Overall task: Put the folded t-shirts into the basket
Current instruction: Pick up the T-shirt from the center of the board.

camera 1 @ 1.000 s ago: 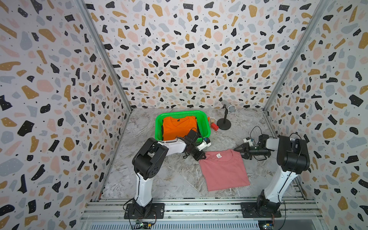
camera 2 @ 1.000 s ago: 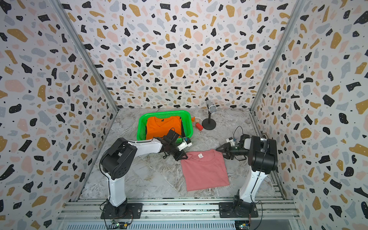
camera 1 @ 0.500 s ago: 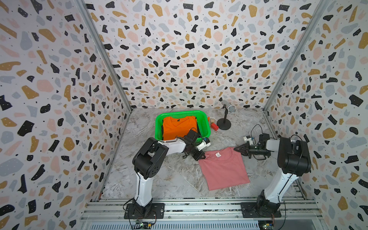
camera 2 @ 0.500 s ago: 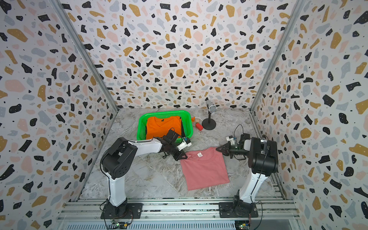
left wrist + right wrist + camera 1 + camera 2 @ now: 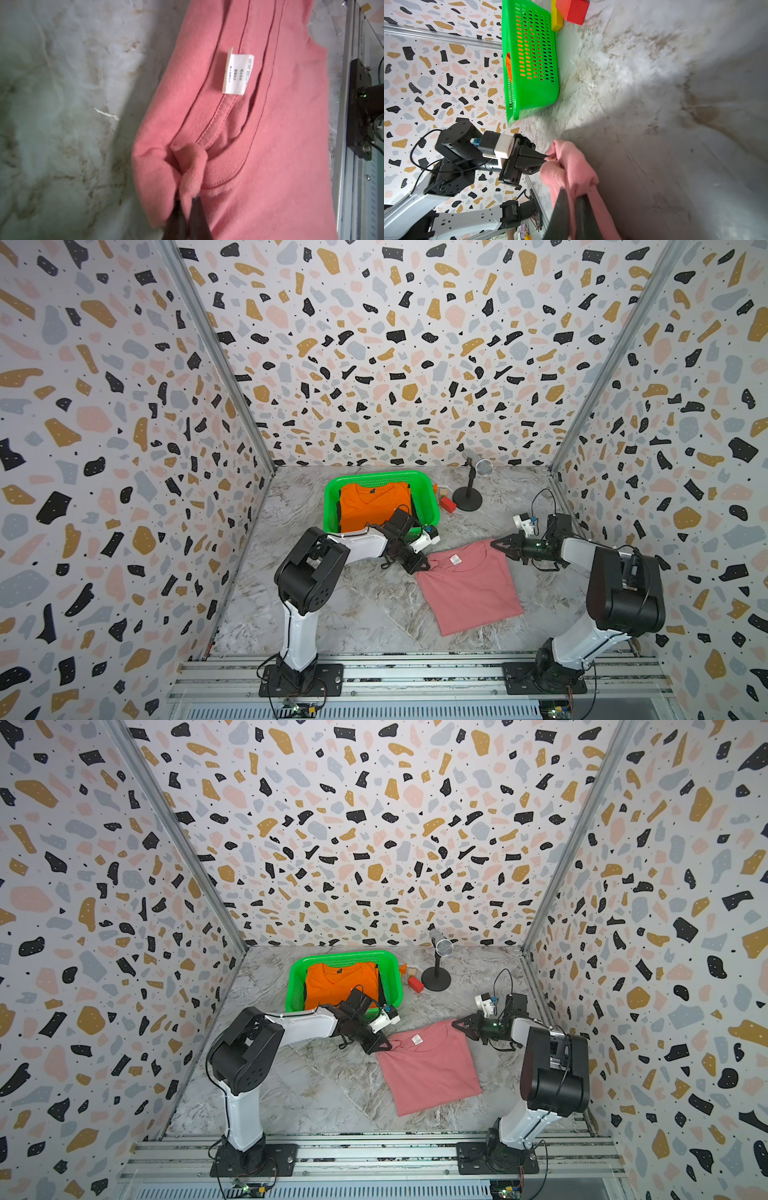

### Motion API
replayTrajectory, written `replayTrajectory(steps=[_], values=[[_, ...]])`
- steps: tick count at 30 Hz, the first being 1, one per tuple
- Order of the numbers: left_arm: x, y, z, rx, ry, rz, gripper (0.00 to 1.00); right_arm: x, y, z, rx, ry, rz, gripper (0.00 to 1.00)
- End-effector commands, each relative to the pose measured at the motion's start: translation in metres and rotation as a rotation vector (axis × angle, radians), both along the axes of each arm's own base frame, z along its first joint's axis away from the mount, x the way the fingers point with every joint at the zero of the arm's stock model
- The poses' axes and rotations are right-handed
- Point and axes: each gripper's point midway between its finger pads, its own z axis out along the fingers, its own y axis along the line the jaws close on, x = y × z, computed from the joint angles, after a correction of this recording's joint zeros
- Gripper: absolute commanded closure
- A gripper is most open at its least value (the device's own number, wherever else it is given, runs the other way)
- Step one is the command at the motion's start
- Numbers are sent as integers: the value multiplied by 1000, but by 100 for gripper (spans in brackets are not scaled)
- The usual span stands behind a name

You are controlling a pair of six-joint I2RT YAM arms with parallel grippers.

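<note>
The pink folded t-shirt (image 5: 469, 589) (image 5: 430, 1069) is held up by its collar edge, its lower part still on the marble table, its white neck label (image 5: 236, 72) facing up. My left gripper (image 5: 420, 566) (image 5: 188, 199) is shut on a bunched fold of cloth at its collar corner. My right gripper (image 5: 496, 545) (image 5: 572, 197) is shut on the opposite shoulder corner, with pink cloth pinched between its fingers. The orange t-shirt (image 5: 374, 506) (image 5: 340, 984) lies in the green basket (image 5: 428, 497) (image 5: 533, 62), with a dark edge of cloth showing beside it.
A microphone on a round black stand (image 5: 469, 497) stands to the right of the basket. A red block (image 5: 448, 504) and a yellow block (image 5: 557, 18) lie against the basket's right wall. Terrazzo walls close three sides; a metal rail (image 5: 415, 672) runs along the front.
My right gripper's jaws have closed on the pink shirt's shoulder corner. The left arm has stayed where it was, and the shirt's right shoulder has moved back.
</note>
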Motion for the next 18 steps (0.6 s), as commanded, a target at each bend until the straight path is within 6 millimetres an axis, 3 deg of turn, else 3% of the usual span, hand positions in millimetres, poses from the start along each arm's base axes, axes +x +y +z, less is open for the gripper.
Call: replayTrajectory(steps=[1,7,11,18], values=[[1,-3,37,-53,-26,-16,100,10,-3,29,-19,-125,-19,100],[-5,1,69,-85,-59,-41,100,3,2,58,-10,-205,-17,100],[-7,7,96,-107,-78,-40,100,2,6,89,-15,-290,-25,100],[-1,44,146,-134,-121,-3,100,4,37,139,-26,-425,2,100]])
